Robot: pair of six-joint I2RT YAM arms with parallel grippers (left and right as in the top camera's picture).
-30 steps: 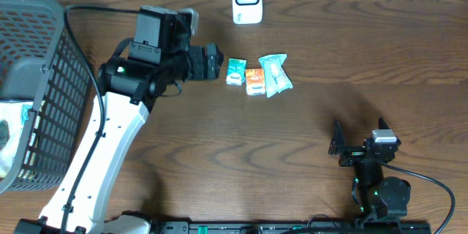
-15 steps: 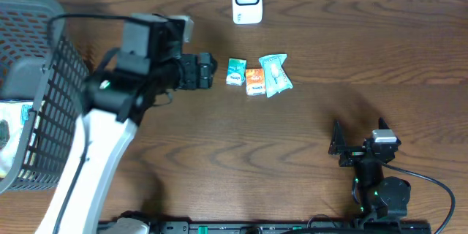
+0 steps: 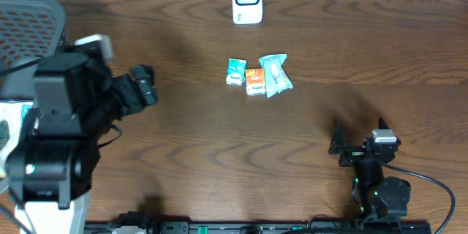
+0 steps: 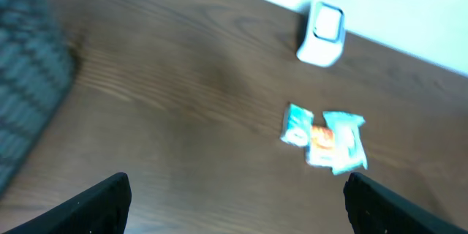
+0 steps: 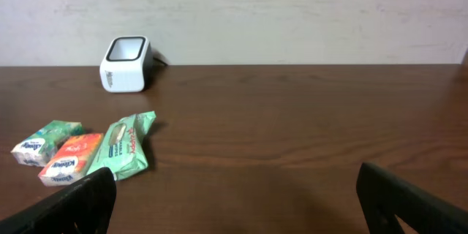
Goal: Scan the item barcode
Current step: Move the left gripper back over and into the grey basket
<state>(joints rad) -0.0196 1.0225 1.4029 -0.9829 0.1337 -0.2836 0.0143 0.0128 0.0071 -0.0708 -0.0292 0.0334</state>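
1. The left gripper (image 3: 143, 88) hangs over the left part of the table (image 3: 219, 161), jaws wide apart and holding nothing. Its wrist view shows only two dark finger ends, cut off at the bottom corners
2. The right gripper (image 3: 338, 145) sits low near the front right edge, jaws spread just as wide and empty. In its own view, too, only the tips reach in at the lower corners
3. Three items lie mid-table in a tight, touching row: a teal packet (image 3: 235, 72), an orange packet (image 3: 254, 81) and a green pack (image 3: 275, 75), well apart from both grippers
4. Any barcode on them is too small to read from overhead, and the left wrist view is blurred
5. The scanner (image 3: 247, 0) stands at the far edge behind the row, apart from it. Whether it is lit cannot be told
6. The basket (image 3: 29, 14) at the left is cut off by the frame and partly hidden by the left arm. Something pale lies inside, too covered to identify
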